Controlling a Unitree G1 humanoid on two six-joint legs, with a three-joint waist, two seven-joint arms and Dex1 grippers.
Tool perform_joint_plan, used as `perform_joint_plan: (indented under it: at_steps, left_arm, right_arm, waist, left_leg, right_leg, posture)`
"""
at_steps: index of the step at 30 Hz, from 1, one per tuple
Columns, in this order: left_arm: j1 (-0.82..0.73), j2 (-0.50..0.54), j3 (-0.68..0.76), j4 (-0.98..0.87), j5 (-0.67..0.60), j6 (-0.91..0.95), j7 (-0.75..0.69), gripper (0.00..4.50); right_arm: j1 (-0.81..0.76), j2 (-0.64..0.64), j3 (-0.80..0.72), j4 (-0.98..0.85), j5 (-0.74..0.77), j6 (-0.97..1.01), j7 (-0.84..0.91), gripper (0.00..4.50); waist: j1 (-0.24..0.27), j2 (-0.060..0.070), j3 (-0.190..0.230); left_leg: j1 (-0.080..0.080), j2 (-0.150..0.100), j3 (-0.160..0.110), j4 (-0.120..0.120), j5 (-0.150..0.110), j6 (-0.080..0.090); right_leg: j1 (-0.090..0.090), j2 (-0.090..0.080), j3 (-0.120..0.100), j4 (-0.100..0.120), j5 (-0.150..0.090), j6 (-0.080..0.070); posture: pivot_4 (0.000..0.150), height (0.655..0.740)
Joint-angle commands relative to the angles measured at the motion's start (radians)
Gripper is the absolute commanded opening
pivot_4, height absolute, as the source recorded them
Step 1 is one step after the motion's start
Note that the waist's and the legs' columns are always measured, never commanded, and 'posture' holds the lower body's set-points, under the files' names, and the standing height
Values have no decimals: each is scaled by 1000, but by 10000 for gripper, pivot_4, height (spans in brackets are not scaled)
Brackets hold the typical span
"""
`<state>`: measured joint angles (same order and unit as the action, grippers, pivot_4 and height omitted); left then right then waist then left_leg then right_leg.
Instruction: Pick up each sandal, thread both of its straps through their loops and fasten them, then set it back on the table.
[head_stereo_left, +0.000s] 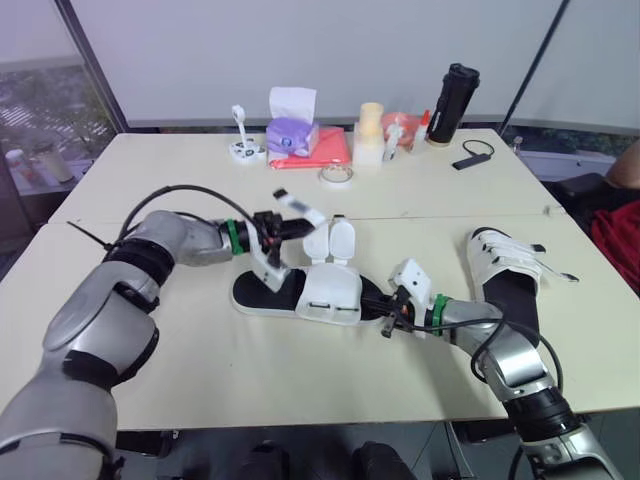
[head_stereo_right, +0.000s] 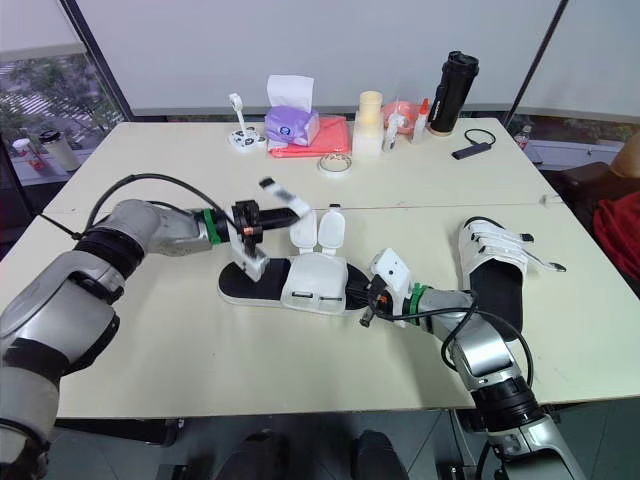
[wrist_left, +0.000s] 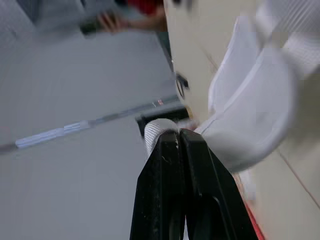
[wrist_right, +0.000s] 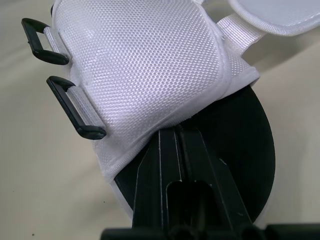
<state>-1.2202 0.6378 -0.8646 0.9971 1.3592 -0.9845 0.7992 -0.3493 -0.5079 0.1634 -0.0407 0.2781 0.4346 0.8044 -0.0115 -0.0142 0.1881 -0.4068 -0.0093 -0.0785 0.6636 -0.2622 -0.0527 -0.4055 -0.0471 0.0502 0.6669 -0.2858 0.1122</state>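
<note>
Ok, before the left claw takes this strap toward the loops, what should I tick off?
1. Left claw shut on the strap: ok.
2. Right claw shut on the middle sandal, steadying it: ok.
3. Black loops on that sandal empty and unblocked: ok.
4. Any strap of that sandal threaded: not ok, both are free of the loops.
5. Right-hand sandal fastened: cannot tell; its straps lie across it.
</note>
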Motion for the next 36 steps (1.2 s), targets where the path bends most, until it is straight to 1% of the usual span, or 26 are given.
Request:
perform_joint_plan:
  at_steps: [1,4,7,11,14,18,20,23,27,28,29,31,32,33,34,35,36]
  left_arm:
    - [-22,12,-138,-10,151,62,237,512]
    - [-33,3,-218,2,216,118,341,512]
    - [-50,-6,-252,22,226,133,403,512]
    - [-80,-18,-261,70,221,209,447,512]
    - [-106,-29,-238,153,178,230,423,512]
    - [-121,-43,-175,199,65,159,358,512]
    - [-119,-46,-136,210,7,133,308,5716]
    - [-116,-46,-98,216,-55,109,233,17147]
    - [-103,-28,-88,185,-84,58,213,37860]
    - [-99,-25,-77,187,-104,38,190,41955]
    - [-94,-21,-54,198,-142,0,142,44338]
    - [-80,-14,17,230,-253,-84,14,44338]
    - [-69,-15,63,255,-327,-128,-83,44338]
    - [-52,-24,130,292,-429,-158,-225,44338]
    - [-30,-37,220,324,-556,-166,-377,44338]
    - [-3,-62,334,354,-712,-135,-594,44338]
    - [20,-79,418,356,-830,-97,-764,44338]
  right_arm:
    - [2,-3,-15,32,-19,8,-12,0]
    - [6,-5,-14,36,-18,7,-9,0]
    - [6,-5,-15,38,-19,5,-8,0]
    - [3,-3,-20,43,-18,5,-12,0]
    - [3,2,-17,51,-22,0,-14,0]
    - [1,7,-15,62,-26,-8,-15,0]
    - [-1,8,-14,66,-27,-10,-14,0]
    - [-3,10,-12,72,-29,-15,-14,0]
    - [-5,13,-10,77,-30,-19,-13,0]
    - [-5,13,-9,79,-31,-20,-12,0]
    - [-6,13,-8,80,-32,-21,-12,0]
    - [-8,15,-7,83,-33,-23,-13,0]
    - [-10,16,-6,86,-34,-24,-13,0]
    - [-11,17,-4,91,-36,-27,-13,0]
    - [-13,17,2,98,-44,-35,-13,0]
    - [-16,18,11,105,-53,-44,-12,0]
    - [-19,18,17,112,-59,-50,-11,0]
  waist:
    - [0,0,0]
    - [0,0,0]
    - [2,0,0]
    - [2,0,0]
    - [0,0,0]
    - [0,0,0]
    - [1,0,0]
    - [0,-1,0]
    - [0,-1,0]
    - [0,-1,0]
    - [0,-1,0]
    - [0,0,0]
    - [-1,0,0]
    - [-1,0,0]
    - [-1,0,0]
    - [-2,0,-1]
    - [-2,0,-1]
  left_leg:
    - [0,0,0,0,0,0]
    - [0,0,0,0,0,0]
    - [0,0,0,0,0,0]
    - [0,0,0,0,0,0]
    - [0,0,0,0,0,0]
    - [0,0,0,0,0,0]
    - [0,0,0,0,0,0]
    - [0,0,0,0,0,0]
    - [0,0,0,0,0,0]
    - [0,0,0,0,0,0]
    - [0,0,0,0,0,0]
    - [0,0,0,0,0,0]
    - [0,0,0,0,0,0]
    - [0,0,0,0,0,0]
    - [0,0,0,0,0,0]
    - [0,0,1,0,0,0]
    - [0,0,1,0,0,0]
  right_leg:
    - [0,0,0,0,0,0]
    - [0,0,0,0,0,0]
    - [0,0,0,0,0,0]
    - [0,0,0,0,0,0]
    - [0,0,0,0,0,0]
    - [0,0,0,0,0,0]
    - [0,0,0,0,0,0]
    - [0,0,0,0,0,0]
    - [0,0,0,0,0,0]
    - [0,0,0,0,0,0]
    - [0,0,0,0,0,0]
    - [0,0,0,0,0,0]
    - [0,0,0,0,0,0]
    - [0,0,0,0,0,0]
    - [0,0,0,0,0,0]
    - [0,0,0,0,0,0]
    - [0,0,0,0,0,0]
  posture:
    - [1500,7400]
    - [1500,7400]
    - [1500,7400]
    - [1500,7400]
    - [1500,7400]
    - [1500,7400]
    - [1500,7400]
    - [1500,7400]
    - [1500,7400]
    - [1500,7400]
    - [1500,7400]
    - [1500,7400]
    - [1500,7400]
    - [1500,7400]
    - [1500,7400]
    - [1500,7400]
    - [1500,7400]
